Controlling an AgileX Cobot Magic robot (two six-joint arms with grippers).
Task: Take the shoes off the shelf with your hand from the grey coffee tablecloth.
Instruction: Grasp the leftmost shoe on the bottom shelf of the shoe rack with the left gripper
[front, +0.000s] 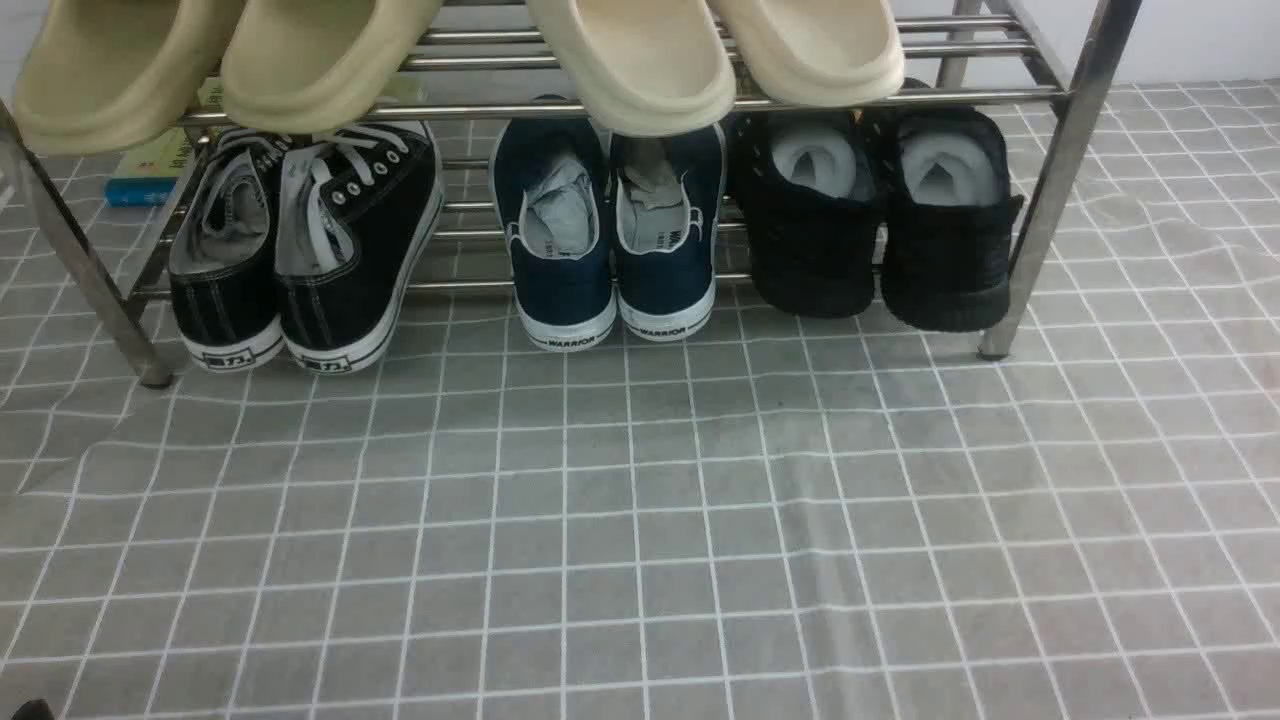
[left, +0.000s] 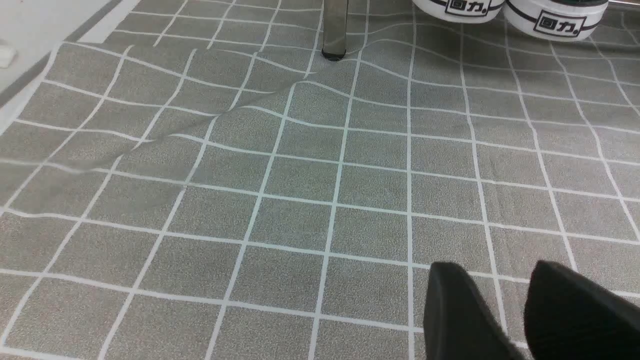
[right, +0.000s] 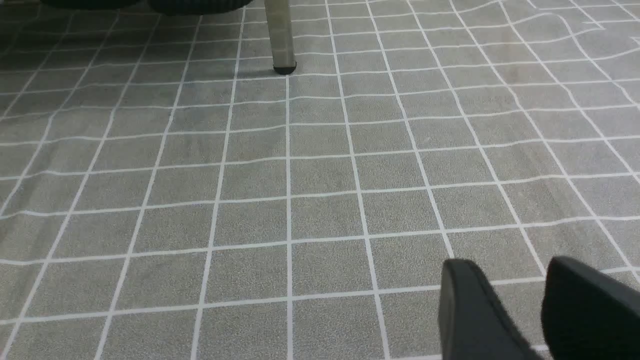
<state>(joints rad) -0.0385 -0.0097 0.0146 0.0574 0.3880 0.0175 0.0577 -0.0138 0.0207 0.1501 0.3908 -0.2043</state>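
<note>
Well, black shoes (front: 305, 250) with white laces sit on shelf (front: 1049, 200) bottom row, far left, heels out. Left claw (left: 495, 267) open, empty, over grey cloth (front: 640, 520). Right claw (right: 507, 262) open, empty too.

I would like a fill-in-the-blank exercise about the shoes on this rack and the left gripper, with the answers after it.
On the lower tier of the shelf, the black lace-up shoes stand at the ___ end.
The navy slip-on shoes bear the word ___ on their heels.
The upper tier holds ___ pairs of beige slippers.
The left gripper has its jaws apart and holds ___.
Missing words: left; WARRIOR; two; nothing.
</note>
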